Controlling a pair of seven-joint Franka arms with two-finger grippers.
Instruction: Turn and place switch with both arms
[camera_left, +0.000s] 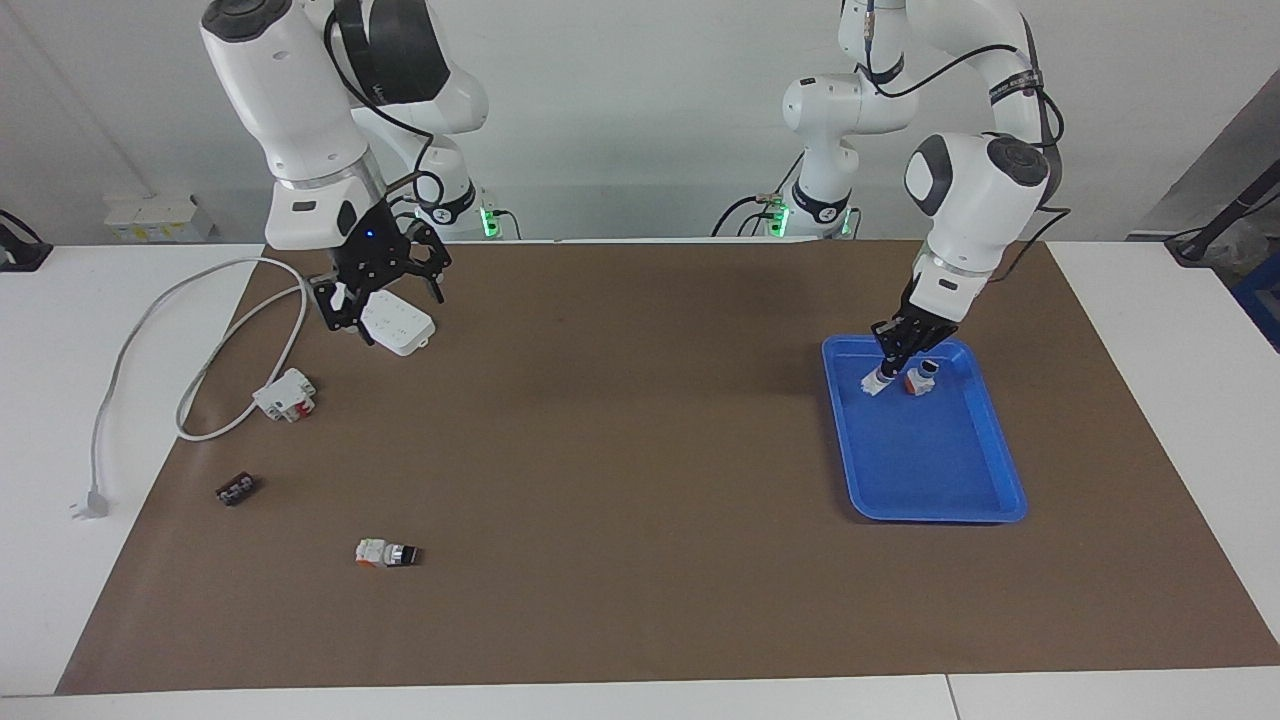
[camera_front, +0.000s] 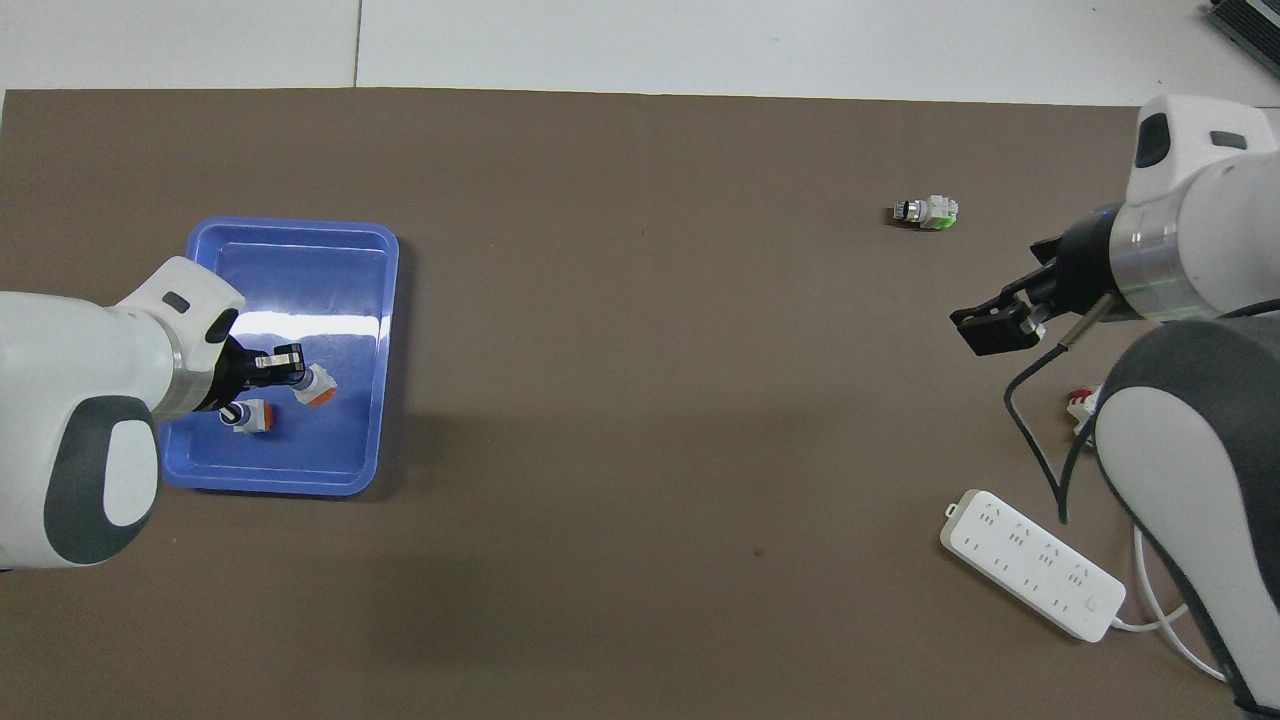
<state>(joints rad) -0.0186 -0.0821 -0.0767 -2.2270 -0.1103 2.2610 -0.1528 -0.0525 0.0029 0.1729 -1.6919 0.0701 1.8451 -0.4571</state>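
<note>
The switch (camera_left: 876, 382), with a white and orange block, hangs tilted over the blue tray (camera_left: 940, 470), knob end up. My left gripper (camera_left: 897, 350) is raised over the tray and shut on its knob end. In the overhead view the switch (camera_front: 315, 386) shows its orange end beside my left gripper (camera_front: 274, 362). My right gripper (camera_left: 385, 290) is open and empty, raised over the mat at the right arm's end, close to the power strip (camera_left: 398, 322); it also shows in the overhead view (camera_front: 995, 328).
A red-based switch (camera_left: 918, 381) stands in the tray beside the held one. A near-twin, mostly white switch (camera_left: 388, 553) lies on the brown mat, farther from the robots than the strip. A white-and-red block (camera_left: 285, 395), a small black part (camera_left: 237, 489) and the strip's cable (camera_left: 130, 350) lie nearby.
</note>
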